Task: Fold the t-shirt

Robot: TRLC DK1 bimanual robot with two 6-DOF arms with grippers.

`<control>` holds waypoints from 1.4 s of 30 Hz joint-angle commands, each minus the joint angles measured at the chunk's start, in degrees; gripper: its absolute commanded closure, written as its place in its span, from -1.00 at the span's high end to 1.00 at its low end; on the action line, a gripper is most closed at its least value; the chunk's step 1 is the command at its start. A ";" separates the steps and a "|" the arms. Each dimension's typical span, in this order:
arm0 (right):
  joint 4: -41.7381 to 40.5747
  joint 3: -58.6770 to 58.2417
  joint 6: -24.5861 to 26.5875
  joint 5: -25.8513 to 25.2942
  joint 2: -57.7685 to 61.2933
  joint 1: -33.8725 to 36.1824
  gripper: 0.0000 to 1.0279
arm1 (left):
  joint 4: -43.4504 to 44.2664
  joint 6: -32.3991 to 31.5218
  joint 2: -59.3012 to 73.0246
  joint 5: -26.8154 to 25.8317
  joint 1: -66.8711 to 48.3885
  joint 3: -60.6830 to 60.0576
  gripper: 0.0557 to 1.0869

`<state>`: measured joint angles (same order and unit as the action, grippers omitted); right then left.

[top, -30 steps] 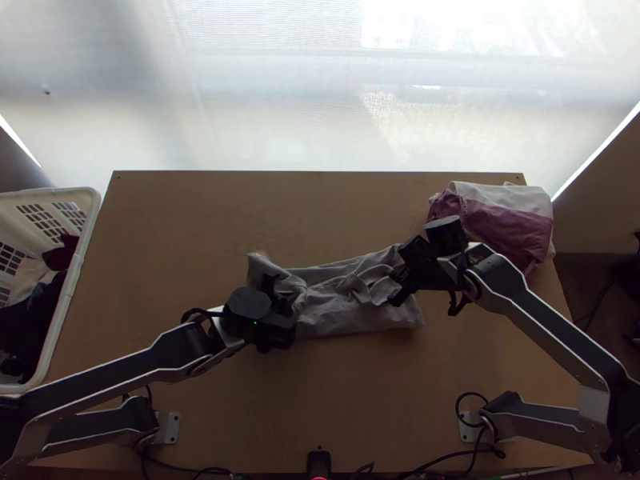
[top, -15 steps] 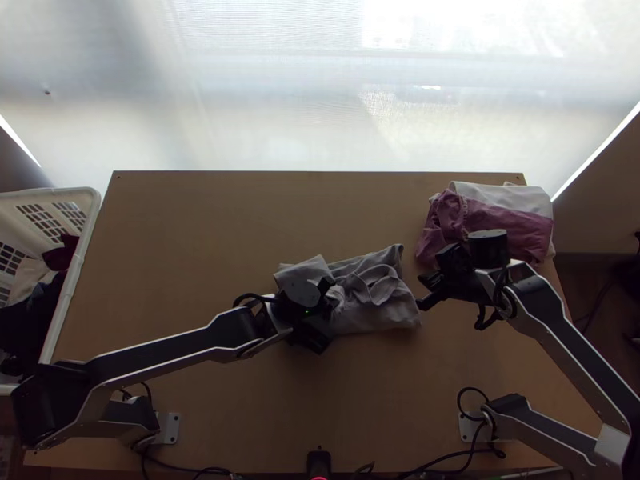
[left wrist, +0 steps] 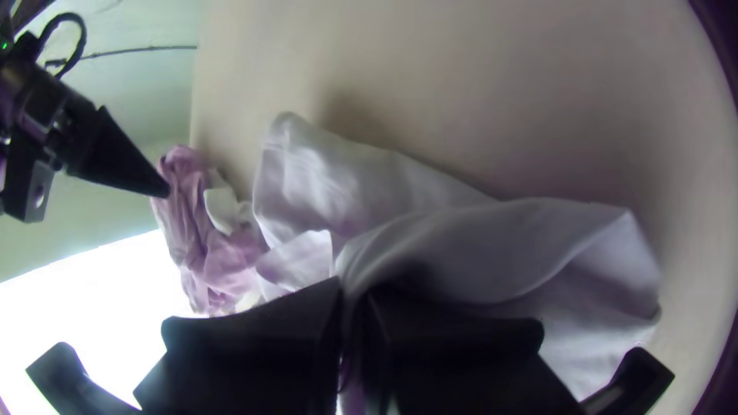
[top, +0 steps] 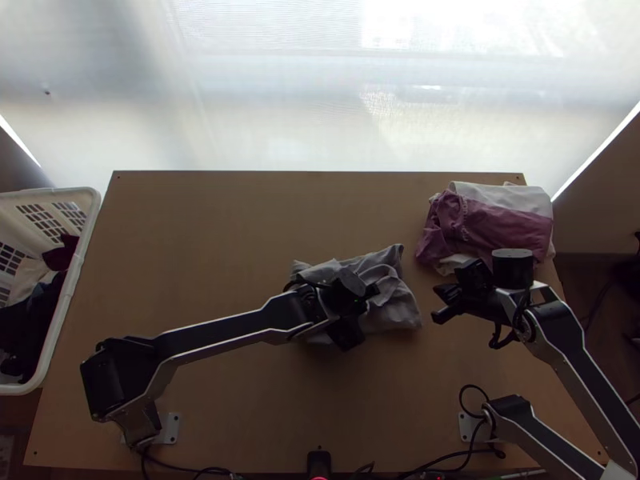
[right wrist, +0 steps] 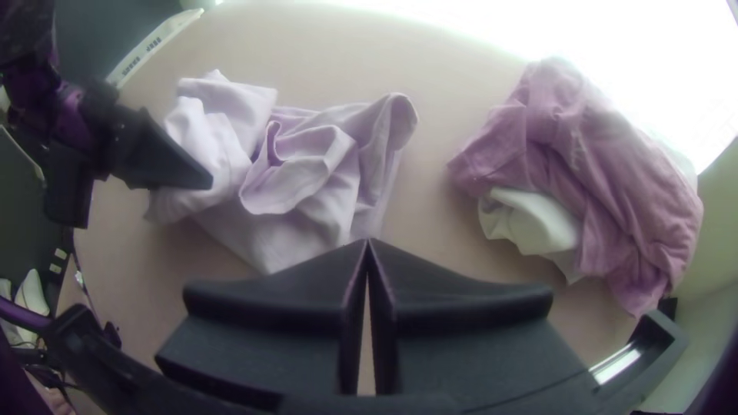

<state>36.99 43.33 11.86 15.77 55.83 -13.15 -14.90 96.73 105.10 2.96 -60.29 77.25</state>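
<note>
The grey t-shirt (top: pixel 392 308) lies bunched and partly folded over itself mid-table. My left gripper (top: pixel 370 294) is above its middle in the top view. In the left wrist view, my left gripper (left wrist: pixel 352 296) is shut on a fold of the t-shirt (left wrist: pixel 492 246). Right of the cloth, my right gripper (top: pixel 438 304) stands apart from it. The right wrist view has my right gripper (right wrist: pixel 367 250) shut with its tips together, nothing between them, and the t-shirt (right wrist: pixel 307 165) with a loose curled flap on top.
A pile of pink and white cloth (top: pixel 504 224) sits at the table's far right corner. The white basket (top: pixel 76 276) with dark and light clothes stands beyond the table's left edge. Bare wood (top: pixel 200 232) spreads left of the t-shirt.
My left gripper has moved right, carrying the t-shirt's left end inward over the rest, so the cloth is shorter. My right gripper has moved away from the t-shirt to the right.
</note>
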 commanded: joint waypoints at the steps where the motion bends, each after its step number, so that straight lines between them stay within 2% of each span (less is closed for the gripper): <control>1: 0.89 -1.58 0.45 0.75 -3.01 2.86 -0.95 | -1.19 8.13 6.08 -0.06 -2.55 5.19 -0.92; 7: 2.65 -2.81 1.77 2.51 -5.65 7.08 -0.95 | 4.52 13.14 10.92 0.20 -2.73 6.33 -0.92; 12: 3.52 -3.52 1.68 2.78 -7.32 7.61 -0.95 | 12.43 13.84 15.75 0.20 -2.29 7.56 -0.92; 16: 4.32 -3.52 1.85 2.86 -8.02 8.14 -0.95 | 17.27 14.81 18.56 0.29 -1.85 8.00 -0.82; 17: 4.40 -3.52 1.85 2.86 -8.11 8.23 -0.95 | 17.88 14.81 18.83 0.29 -1.85 8.09 -0.63; 18: 4.49 -3.52 1.85 2.95 -8.37 8.23 -0.95 | 18.41 14.81 19.18 0.47 -1.76 8.35 -0.05; 19: 4.58 -3.52 1.85 2.95 -8.46 8.23 -0.95 | 18.59 14.45 19.35 0.91 -1.76 8.53 0.72; 20: 4.67 -3.52 1.94 2.95 -8.55 8.23 -0.95 | 18.67 14.45 19.62 1.43 -1.67 8.62 0.91; 31: 4.76 -3.60 2.29 3.21 -8.37 8.23 -0.95 | 17.00 13.14 15.66 1.52 -1.41 9.06 0.91; 38: 4.76 -3.96 2.47 3.65 -8.20 8.23 -0.95 | 0.83 4.35 11.00 -1.12 -1.67 10.90 0.91; 42: 4.76 -4.13 2.56 3.83 -8.20 8.23 -0.95 | -9.63 -2.60 13.03 -1.99 -1.41 19.16 0.91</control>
<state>41.71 39.46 14.22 19.38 47.55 -4.91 -11.49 102.48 118.02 2.90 -61.78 88.53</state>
